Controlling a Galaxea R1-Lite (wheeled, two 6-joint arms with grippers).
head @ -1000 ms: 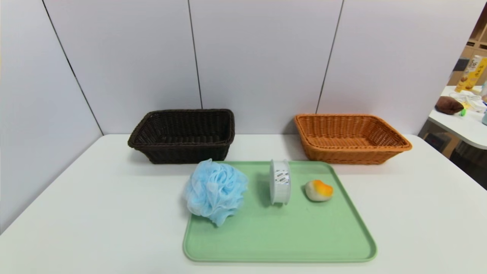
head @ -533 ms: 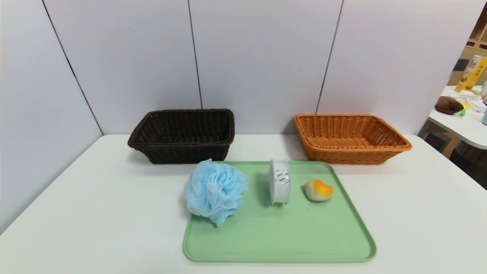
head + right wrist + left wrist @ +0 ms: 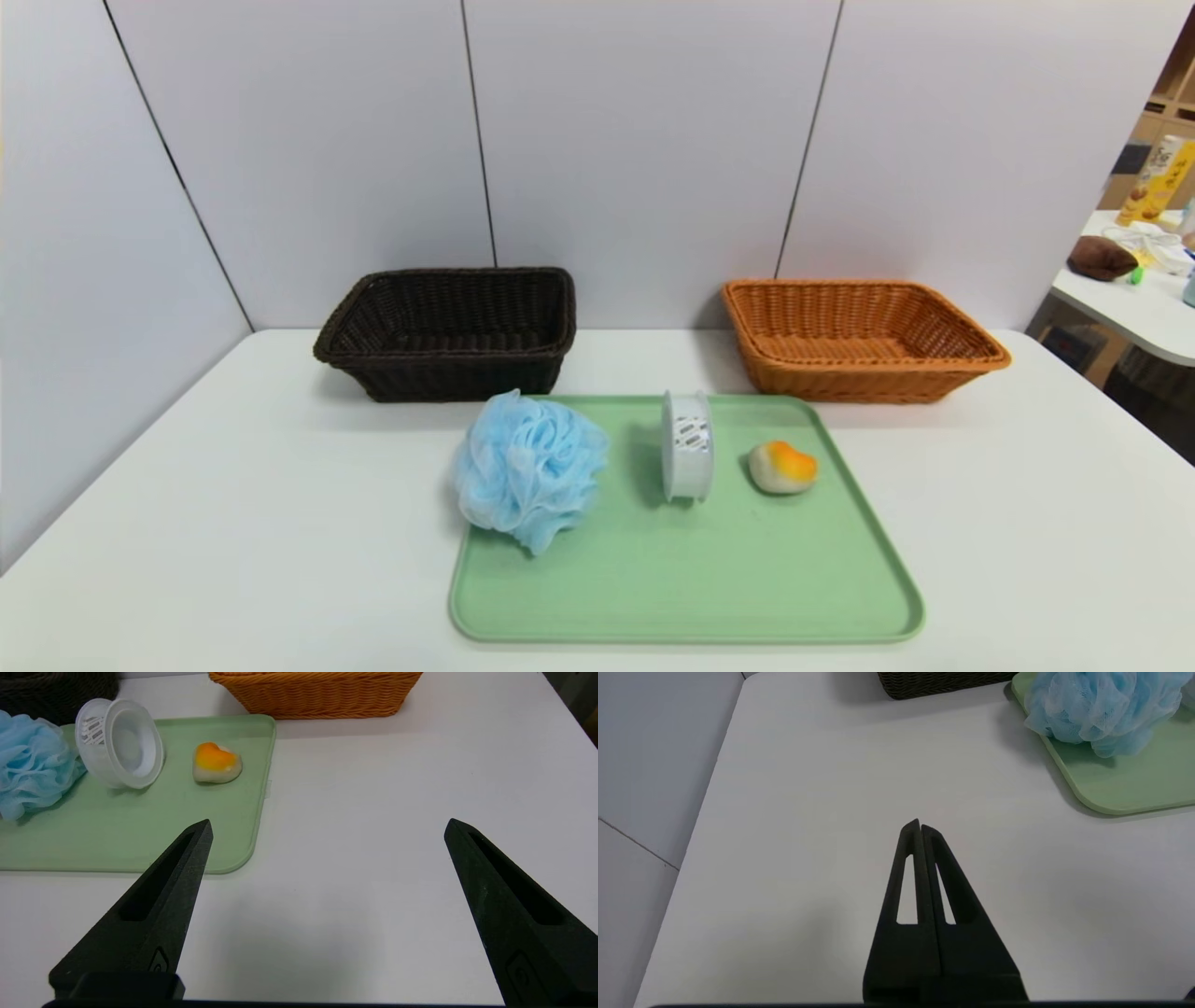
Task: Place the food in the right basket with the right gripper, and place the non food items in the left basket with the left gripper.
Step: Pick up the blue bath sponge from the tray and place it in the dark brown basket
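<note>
On the green tray (image 3: 691, 579) lie a blue bath puff (image 3: 528, 469), a white round plastic box (image 3: 687, 445) standing on its edge, and a small heart-shaped bun (image 3: 783, 467) with an orange top. Behind the tray stand a dark brown basket (image 3: 448, 334) at the left and an orange basket (image 3: 857, 338) at the right. Neither arm shows in the head view. My left gripper (image 3: 919, 827) is shut and empty over bare table, near the tray's left side. My right gripper (image 3: 327, 828) hangs wide open and empty over the table to the right of the tray (image 3: 140, 830), the bun (image 3: 217, 762) ahead of it.
The white table (image 3: 187, 523) meets grey wall panels at the back and left. A second table (image 3: 1134, 303) with a yellow carton and other clutter stands at the far right.
</note>
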